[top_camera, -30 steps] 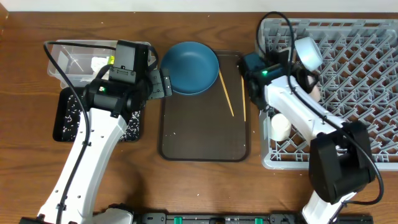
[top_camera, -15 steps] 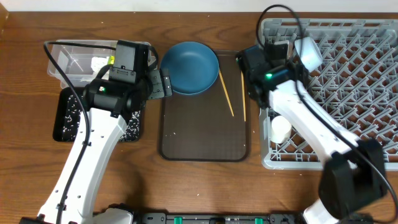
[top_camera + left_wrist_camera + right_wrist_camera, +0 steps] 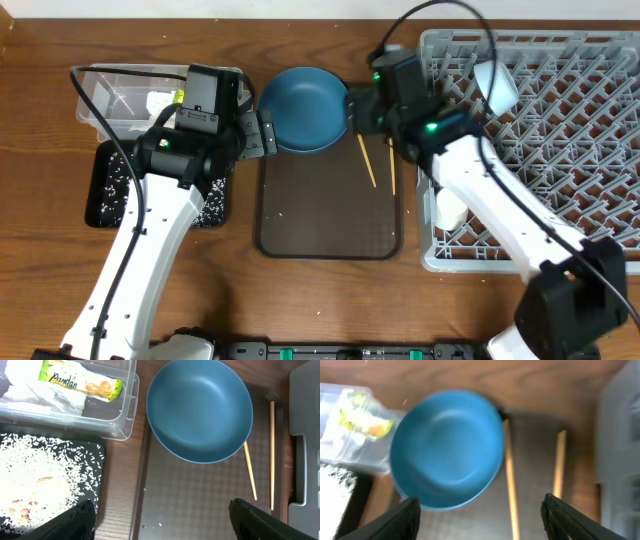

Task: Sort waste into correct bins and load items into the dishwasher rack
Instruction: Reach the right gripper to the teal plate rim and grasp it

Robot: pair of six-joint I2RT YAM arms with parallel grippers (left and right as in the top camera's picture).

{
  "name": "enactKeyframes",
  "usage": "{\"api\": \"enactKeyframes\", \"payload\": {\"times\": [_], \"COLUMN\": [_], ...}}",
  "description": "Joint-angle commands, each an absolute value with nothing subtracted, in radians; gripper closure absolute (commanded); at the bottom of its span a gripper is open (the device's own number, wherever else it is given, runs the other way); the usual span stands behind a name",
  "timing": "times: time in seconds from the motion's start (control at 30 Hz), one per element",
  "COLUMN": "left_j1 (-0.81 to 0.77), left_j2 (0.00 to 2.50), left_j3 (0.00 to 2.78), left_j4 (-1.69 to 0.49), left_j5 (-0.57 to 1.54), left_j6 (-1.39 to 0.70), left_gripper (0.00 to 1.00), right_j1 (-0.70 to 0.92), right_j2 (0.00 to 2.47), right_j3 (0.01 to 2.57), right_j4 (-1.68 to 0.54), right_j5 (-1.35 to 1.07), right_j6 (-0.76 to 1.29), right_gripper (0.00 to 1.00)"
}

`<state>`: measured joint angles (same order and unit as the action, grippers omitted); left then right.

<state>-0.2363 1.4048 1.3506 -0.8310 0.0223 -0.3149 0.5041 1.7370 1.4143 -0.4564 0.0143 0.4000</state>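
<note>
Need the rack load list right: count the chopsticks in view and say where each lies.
2. The slanted chopstick lies on the brown tray, its upper end at the dark blue bowl. The straight chopstick lies beside it, nearer the rack. Others may be hidden.

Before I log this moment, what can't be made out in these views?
Overhead: the white cup in the dishwasher rack is partly covered by the right arm.
Right wrist: the whole view is blurred, so the print on the wrapper is unreadable.
Left wrist: the rack is cut off by the right edge, and the rice in the black tray is washed out to plain white.
</note>
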Motion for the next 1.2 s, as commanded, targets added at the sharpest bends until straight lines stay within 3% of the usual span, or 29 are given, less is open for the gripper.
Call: {"api": "enactKeyframes", "payload": {"times": [0.0,0.73,1.17], "left_j1": [-0.231,-0.231,-0.231], "left_j2": [1.412,1.412,1.412], "left_j3": [1.359,1.359,1.359], "left_j4": [-0.833,-0.833,-0.833], "left_j5": [0.014,0.014,0.014], "left_j6": [-0.312,-0.312,-0.312], "left_gripper": [0.12,0.12,0.12], "right_j1": [0.493,0.513,0.519], "right_j2": [1.744,2.037,2.126], "right_j3": [1.423,1.423,1.423], "right_j4": [-0.460,-0.275,-0.270], "right_j5": [-0.042,-0.094,-0.098], "right_j6": [0.457,0.624,0.658], "right_gripper": [0.21,0.41,0.71]}}
